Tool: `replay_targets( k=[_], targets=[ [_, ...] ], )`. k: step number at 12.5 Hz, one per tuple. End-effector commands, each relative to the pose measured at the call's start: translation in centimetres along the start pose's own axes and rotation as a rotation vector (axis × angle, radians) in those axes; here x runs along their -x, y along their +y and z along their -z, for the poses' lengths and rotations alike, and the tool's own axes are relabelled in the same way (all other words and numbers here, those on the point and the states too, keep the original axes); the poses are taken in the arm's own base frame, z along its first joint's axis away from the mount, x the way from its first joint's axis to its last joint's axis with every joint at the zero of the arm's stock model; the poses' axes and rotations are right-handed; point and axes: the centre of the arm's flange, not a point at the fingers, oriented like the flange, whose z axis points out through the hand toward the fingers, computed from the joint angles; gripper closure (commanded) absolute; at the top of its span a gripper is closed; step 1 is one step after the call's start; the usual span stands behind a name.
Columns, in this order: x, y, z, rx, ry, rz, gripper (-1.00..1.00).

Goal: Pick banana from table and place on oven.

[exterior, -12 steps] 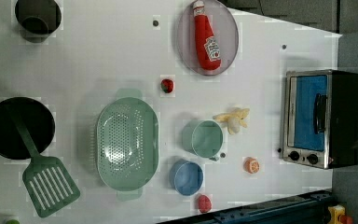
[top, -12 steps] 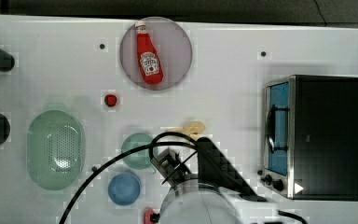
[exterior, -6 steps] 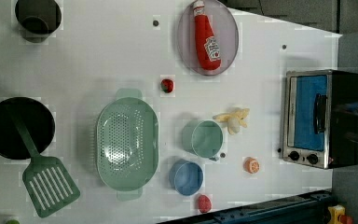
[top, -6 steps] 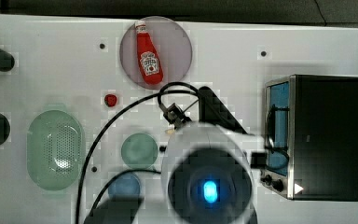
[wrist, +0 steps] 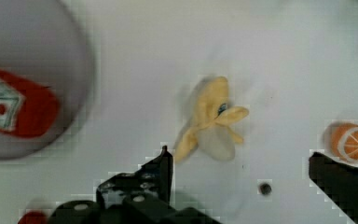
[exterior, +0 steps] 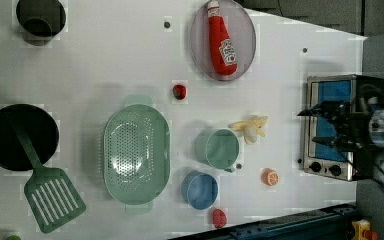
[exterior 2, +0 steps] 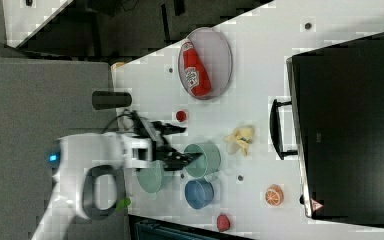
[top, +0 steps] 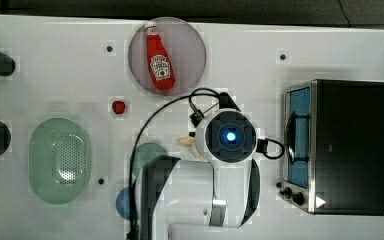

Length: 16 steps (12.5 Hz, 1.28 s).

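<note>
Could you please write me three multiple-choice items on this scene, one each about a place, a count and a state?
1. Where does the ketchup bottle lie?
A. on the round grey plate
B. inside the green colander
C. on top of the oven

2. How many cups stand on the table in the left view?
A. one
B. two
C. four

3. How is the gripper?
A. shut on the banana
B. shut and empty
C. open, holding nothing

Answers:
1. A, the red bottle rests within the plate's rim.
2. B, a green cup and a blue cup stand next to each other.
3. C, in the wrist view the fingers stand wide apart with the banana lying free on the table.
</note>
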Motion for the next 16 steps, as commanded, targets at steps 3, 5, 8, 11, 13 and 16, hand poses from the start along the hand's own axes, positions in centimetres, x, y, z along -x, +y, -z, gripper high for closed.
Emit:
replay_targets(
  k=[3,5,8,11,13,16],
  targets=[
    [1.1,-1.2,-8.4,0.021,0.001,0.024,-1.00],
    [1.2,-1.0,-12.1,0.019,0.002,0.023,-1.00],
    [1.7,-0.4,-16.3,0.006,0.011,0.024,-1.00],
    [1.9,-0.1,-18.9,-0.002,0.016,0.024,-1.00],
    [2.2,0.1,-20.1,0.009,0.007,0.025,-0.92],
    [2.1,0.0,-20.2,0.001,0.013,0.026,-0.18]
  ],
)
